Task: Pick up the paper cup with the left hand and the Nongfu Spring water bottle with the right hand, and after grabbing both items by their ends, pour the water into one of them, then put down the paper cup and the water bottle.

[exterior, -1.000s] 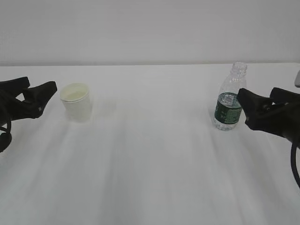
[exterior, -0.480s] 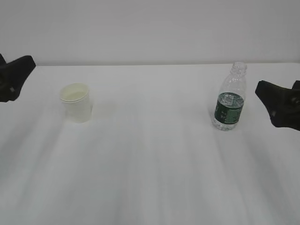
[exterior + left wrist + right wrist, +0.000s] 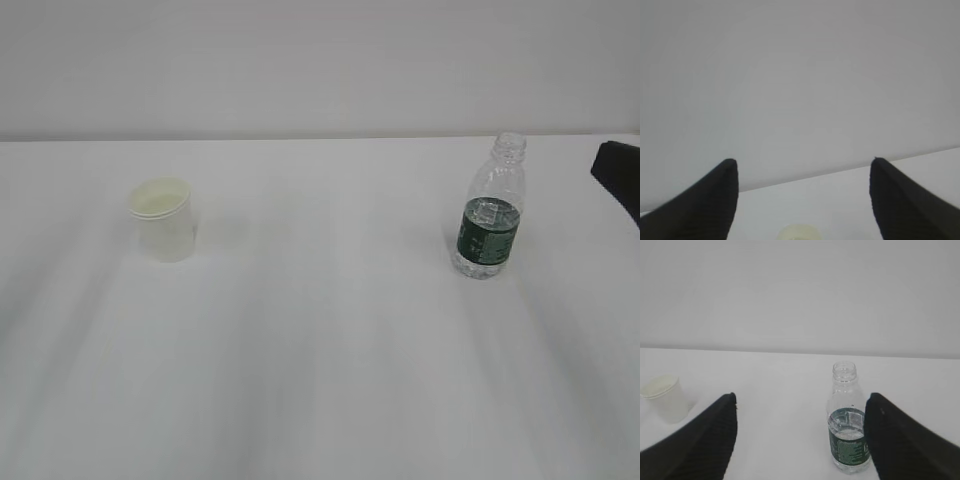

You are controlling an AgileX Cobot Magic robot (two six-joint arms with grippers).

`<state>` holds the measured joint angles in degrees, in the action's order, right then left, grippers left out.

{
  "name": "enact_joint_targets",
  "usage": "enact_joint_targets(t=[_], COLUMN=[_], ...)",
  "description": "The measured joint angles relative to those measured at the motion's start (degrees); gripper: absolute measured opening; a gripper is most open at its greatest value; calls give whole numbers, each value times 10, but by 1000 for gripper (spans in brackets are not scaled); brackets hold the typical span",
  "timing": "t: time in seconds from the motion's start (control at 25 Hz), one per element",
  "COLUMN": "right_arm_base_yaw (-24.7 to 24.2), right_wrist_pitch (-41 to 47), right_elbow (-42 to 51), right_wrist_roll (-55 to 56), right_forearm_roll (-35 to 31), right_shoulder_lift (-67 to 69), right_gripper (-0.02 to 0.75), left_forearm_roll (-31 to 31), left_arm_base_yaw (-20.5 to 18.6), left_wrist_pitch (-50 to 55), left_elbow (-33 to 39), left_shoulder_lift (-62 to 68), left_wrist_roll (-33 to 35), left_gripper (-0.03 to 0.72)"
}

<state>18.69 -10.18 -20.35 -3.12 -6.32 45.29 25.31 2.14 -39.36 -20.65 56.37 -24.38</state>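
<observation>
The white paper cup (image 3: 162, 220) stands upright at the left of the table, and only its rim (image 3: 798, 233) shows in the left wrist view. My left gripper (image 3: 803, 161) is open and empty, drawn back from the cup and out of the exterior view. The uncapped Nongfu Spring water bottle (image 3: 490, 215) stands upright at the right, with water (image 3: 847, 429) up to its green label. My right gripper (image 3: 802, 396) is open and empty, back from the bottle (image 3: 847, 432). One of its dark fingers (image 3: 619, 175) shows at the exterior view's right edge.
The white table (image 3: 320, 360) runs back to a plain pale wall (image 3: 320, 60). The right wrist view also takes in the cup (image 3: 665, 397) far to the left of the bottle.
Both grippers have pulled away outward from the cup and the bottle. The left one has left the exterior view and the right one is almost out. Cup and bottle have not moved.
</observation>
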Motion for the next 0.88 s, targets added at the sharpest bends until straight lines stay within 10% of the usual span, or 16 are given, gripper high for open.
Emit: enact_joint_targets(t=[0.88], right_arm_base_yaw=[0], right_wrist_pitch=[239], right_elbow=[-182], right_wrist_roll=[-24], right_forearm_roll=[30], right_shoulder_lift=[-70], right_gripper=[592], left_forearm_roll=[15], left_arm_base_yaw=[0], left_wrist_pitch=[297], left_elbow=[2], left_shoulder_lift=[-342], left_wrist_roll=[-76], left_gripper=[553])
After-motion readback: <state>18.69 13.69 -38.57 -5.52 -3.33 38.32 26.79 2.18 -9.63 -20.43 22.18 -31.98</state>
